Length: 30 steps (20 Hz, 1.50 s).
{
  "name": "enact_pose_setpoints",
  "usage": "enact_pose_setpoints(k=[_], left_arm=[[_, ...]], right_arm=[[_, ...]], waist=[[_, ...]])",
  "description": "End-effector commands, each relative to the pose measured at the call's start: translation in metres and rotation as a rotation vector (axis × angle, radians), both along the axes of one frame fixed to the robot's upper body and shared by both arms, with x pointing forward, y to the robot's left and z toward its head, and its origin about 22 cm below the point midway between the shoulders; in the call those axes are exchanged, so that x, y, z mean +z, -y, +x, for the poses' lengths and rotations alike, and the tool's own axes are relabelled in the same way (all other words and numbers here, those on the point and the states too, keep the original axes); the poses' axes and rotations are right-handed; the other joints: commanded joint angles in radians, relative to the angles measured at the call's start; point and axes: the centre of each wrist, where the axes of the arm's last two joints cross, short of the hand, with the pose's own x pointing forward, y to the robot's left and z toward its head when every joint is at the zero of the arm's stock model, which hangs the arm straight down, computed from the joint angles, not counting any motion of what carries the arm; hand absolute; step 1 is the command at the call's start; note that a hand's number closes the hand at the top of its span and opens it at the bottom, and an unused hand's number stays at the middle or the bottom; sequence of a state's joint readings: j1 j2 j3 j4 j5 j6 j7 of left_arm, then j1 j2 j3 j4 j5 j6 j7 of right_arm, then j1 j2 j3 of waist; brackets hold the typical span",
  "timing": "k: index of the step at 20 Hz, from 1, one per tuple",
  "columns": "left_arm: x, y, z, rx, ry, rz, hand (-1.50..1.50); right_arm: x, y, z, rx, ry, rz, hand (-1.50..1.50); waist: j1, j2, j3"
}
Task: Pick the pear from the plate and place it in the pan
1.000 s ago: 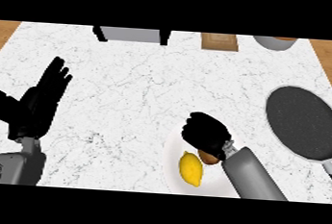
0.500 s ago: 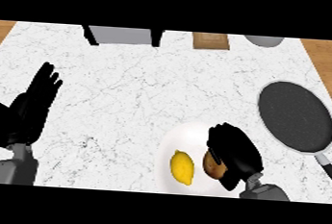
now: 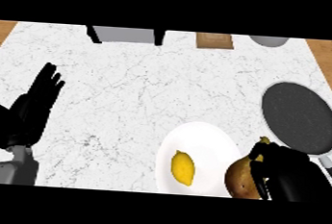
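Right robot hand (image 3: 296,177) shifted to right edge of plate (image 3: 203,140), curled round brown speckled pear (image 3: 239,179), left robot hand (image 3: 30,110) open

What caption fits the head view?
Black right hand curled round brown pear at edge of white round plate, black frying pan nearby.

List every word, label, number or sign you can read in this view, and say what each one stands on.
None: no readable text appears anywhere in this view.
The plate, the lemon, the pear, the pan and the counter all show plain surfaces with no lettering, label or sign.
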State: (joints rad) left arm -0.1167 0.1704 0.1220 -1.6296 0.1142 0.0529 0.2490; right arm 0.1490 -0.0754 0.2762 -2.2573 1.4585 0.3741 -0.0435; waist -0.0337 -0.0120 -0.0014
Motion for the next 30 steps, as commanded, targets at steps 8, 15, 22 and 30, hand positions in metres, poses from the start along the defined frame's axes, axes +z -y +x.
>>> enact_pose_setpoints(k=[8,15,22,30], left_arm=[[0.004,0.012,0.019,-0.037,0.016,-0.009,0.0],[-0.011,0.014,0.007,-0.04,0.008,0.002,0.0],[-0.003,0.004,0.019,-0.022,0.016,-0.009,0.0],[-0.012,0.007,0.009,-0.027,0.022,0.01,0.0]], right_arm=[[0.05,0.032,0.007,-0.173,0.079,0.139,1.5],[0.05,0.095,0.044,-0.257,0.127,0.232,1.5],[0.031,0.174,0.099,-0.299,0.14,0.305,1.5],[-0.026,0.218,0.139,-0.224,0.064,0.308,1.5]], waist=[[0.034,0.014,0.001],[0.034,0.013,0.002],[0.042,0.017,0.002],[0.047,0.016,0.002]])
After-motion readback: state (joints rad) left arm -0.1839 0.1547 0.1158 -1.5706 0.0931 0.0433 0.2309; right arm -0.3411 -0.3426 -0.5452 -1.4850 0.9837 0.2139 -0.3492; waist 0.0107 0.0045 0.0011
